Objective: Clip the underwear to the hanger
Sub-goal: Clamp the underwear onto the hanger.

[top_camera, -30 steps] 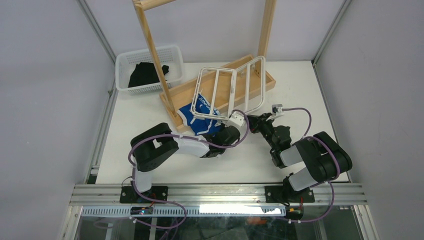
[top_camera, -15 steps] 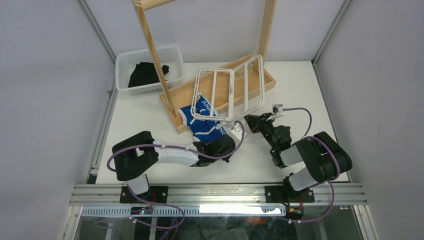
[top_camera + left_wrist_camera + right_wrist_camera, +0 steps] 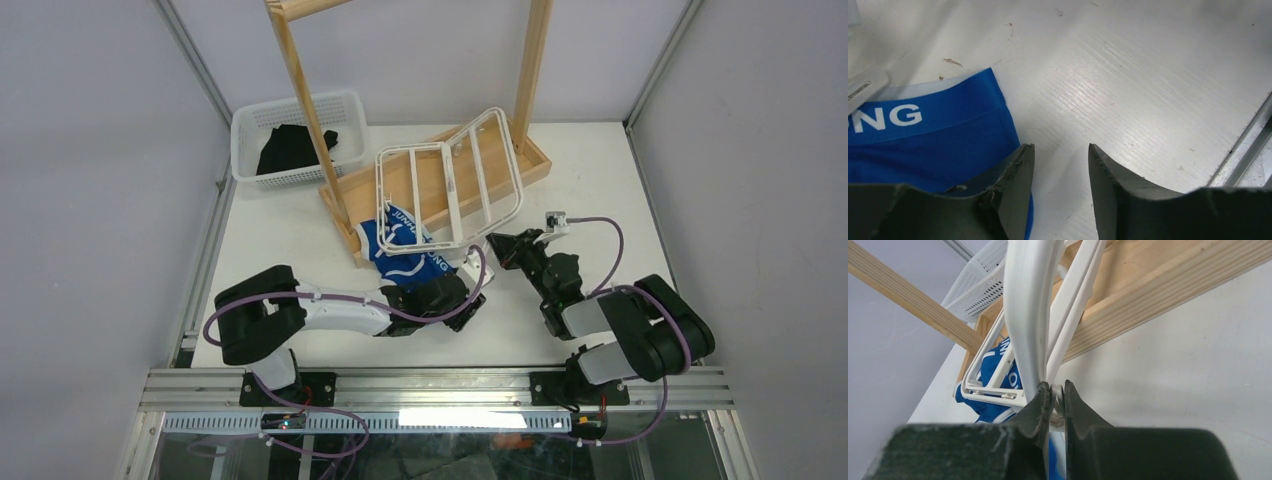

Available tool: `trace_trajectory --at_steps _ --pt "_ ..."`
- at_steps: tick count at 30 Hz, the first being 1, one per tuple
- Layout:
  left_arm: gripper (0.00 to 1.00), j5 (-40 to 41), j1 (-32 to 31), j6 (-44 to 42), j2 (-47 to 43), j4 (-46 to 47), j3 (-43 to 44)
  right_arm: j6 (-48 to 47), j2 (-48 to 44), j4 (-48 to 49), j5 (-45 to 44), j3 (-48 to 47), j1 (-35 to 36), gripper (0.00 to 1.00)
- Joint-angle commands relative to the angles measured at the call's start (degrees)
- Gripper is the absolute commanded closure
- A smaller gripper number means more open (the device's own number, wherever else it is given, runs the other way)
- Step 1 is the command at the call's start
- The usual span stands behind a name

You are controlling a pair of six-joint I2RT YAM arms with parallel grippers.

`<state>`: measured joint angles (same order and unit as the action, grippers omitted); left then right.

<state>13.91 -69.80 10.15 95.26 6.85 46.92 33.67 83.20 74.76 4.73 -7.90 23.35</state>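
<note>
The underwear (image 3: 938, 145) is matt blue cloth of fine weave. The hanger (image 3: 1028, 315) is smooth, glossy white plastic, and the rack (image 3: 1158, 295) is bare pale wood with visible grain. The surface (image 3: 1128, 75) is white, faintly ridged, slightly shiny and scuffed.

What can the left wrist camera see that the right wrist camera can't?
Only the left wrist view shows the left gripper, its fingers apart with nothing between them, and the big white letters NG on the bright blue underwear. Only the right wrist view shows the right gripper pinching the white plastic frame hanger, plus the wooden rack and the white mesh basket. Both views show that underwear and the white table.
</note>
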Motion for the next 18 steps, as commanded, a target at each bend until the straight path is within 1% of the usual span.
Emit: trace_trajectory --at_steps 1,5,7,9,13,16,18 --pt "0.54 -2.91 0.88 -2.37 -5.03 3.27 -0.31 2.18 -5.71 -6.06 -4.29 -0.51 1.86 1.00" --pt "0.52 -3.31 4.30 -2.75 -7.64 2.77 -1.81 4.50 -9.72 -14.96 -7.86 -1.06 2.03 1.00" --pt "0.52 -3.22 6.21 -1.99 -8.29 2.81 -2.75 4.92 -11.01 -17.56 -8.68 -1.17 2.11 1.00" --pt "0.50 -2.46 7.91 -1.24 -7.98 3.03 -3.15 5.56 -11.74 -18.43 -9.29 -0.87 2.38 1.00" --pt "0.44 -0.64 8.88 -0.30 -5.43 5.29 -2.73 6.73 -12.30 -19.47 -9.88 -0.80 2.94 1.00" --pt "0.42 2.73 9.33 0.50 -2.34 5.31 -0.39 7.28 -12.19 -19.44 -9.77 -1.18 3.32 1.00" --pt "0.41 3.34 10.39 0.91 -0.64 4.72 1.19 7.29 -11.89 -19.34 -9.54 -1.40 3.63 1.00"
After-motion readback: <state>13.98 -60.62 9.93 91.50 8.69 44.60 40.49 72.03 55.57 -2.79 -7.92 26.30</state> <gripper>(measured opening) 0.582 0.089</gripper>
